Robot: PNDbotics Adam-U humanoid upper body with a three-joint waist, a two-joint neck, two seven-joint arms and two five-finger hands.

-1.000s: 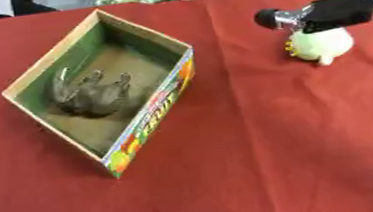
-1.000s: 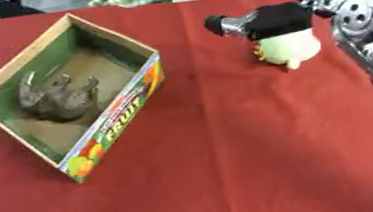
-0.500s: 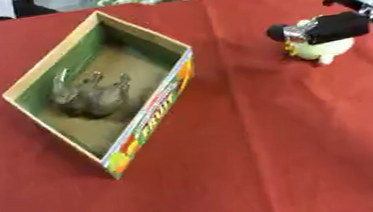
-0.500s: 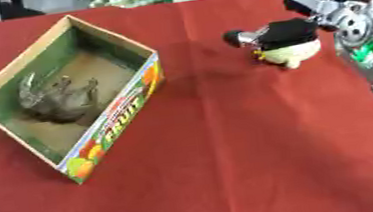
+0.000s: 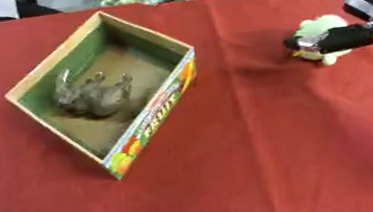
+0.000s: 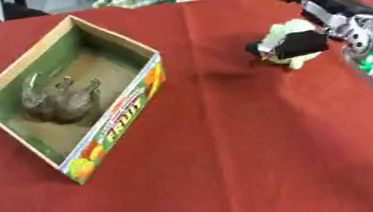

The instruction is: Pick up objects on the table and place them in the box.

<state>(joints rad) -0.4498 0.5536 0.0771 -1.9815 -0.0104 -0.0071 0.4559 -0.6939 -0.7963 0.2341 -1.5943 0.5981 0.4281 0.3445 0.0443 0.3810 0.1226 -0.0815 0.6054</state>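
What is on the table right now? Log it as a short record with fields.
surface: red tablecloth
container: open cardboard fruit box, green inside, lying askew at the left
in box: grey plush animal, on its side
outside box: pale green and white plush toy, at the right, on the cloth
right hand: black robot hand, thumb in front of the toy, fingers behind it
left hand: not in view

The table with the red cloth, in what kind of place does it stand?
Probably a robot test or demonstration room, not a home. A red cloth covers the table, which bears only a cardboard fruit box with a grey toy animal inside and a pale green soft toy at the robot's right hand.
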